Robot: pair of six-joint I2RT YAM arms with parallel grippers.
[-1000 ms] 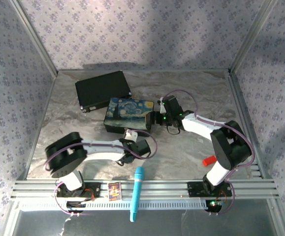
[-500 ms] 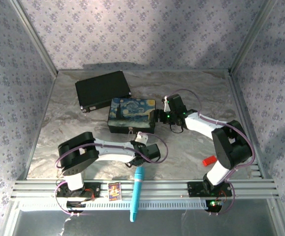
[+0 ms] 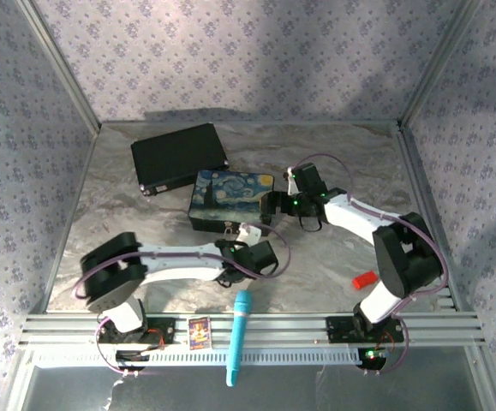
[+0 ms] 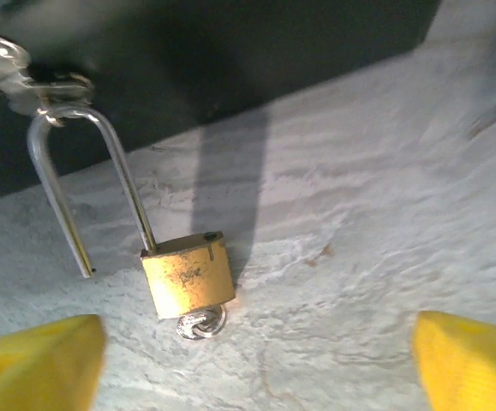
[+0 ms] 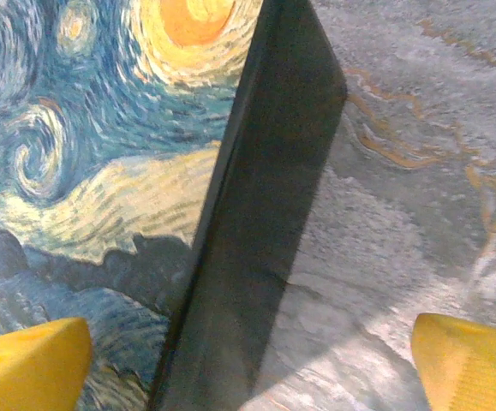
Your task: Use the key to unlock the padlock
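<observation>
Between the spread fingers of my wide-open left gripper [image 4: 248,368], the padlock [image 4: 188,274] rests on bare table [image 4: 376,223] by the box's [image 5: 102,171] front edge, shackle [image 4: 85,171] one leg free, hooked in the hasp [image 4: 33,86], key [image 4: 201,324] in its underside; my open right gripper [image 5: 248,360] straddles the box's side edge.

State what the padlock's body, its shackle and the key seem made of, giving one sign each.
Padlock body: probably brass, dull gold, scuffed. Shackle: likely steel, smooth silver with bright glints. Key: shiny silvery metal; which kind is unclear.

Grey marbled table [image 3: 333,257] enclosed by floral-patterned walls [image 3: 230,60].
</observation>
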